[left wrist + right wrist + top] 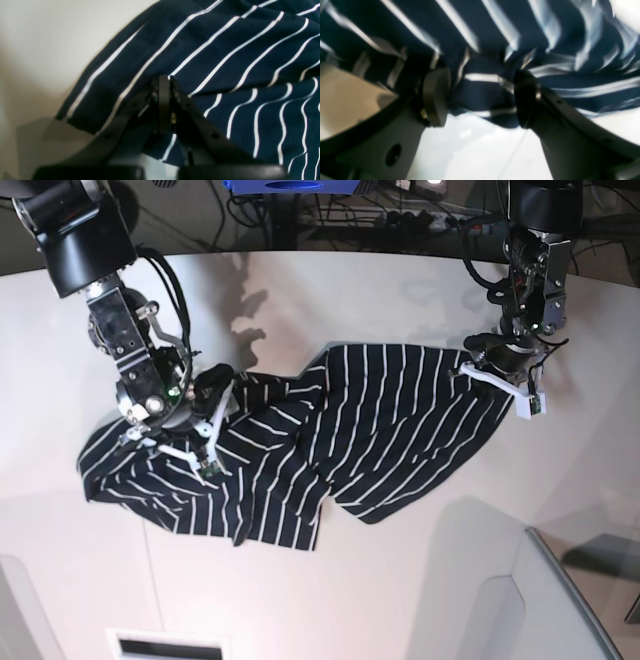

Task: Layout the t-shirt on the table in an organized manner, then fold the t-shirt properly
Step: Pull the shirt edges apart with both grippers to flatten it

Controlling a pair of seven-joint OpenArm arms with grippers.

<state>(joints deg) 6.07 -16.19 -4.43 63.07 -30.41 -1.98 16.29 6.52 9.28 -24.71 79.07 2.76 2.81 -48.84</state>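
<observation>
The t-shirt, dark navy with thin white stripes, lies crumpled across the middle of the off-white table. My left gripper is at the shirt's right corner. In the left wrist view its fingers are shut together, empty, over the edge of the t-shirt, which lies on the table. My right gripper hovers over the bunched left part. In the right wrist view the right gripper is open, with a wad of the t-shirt between its pads, just above the table.
Cables and a blue box lie beyond the table's curved far edge. A grey slanted rim crosses the lower right corner. A white slotted panel sits at the near edge.
</observation>
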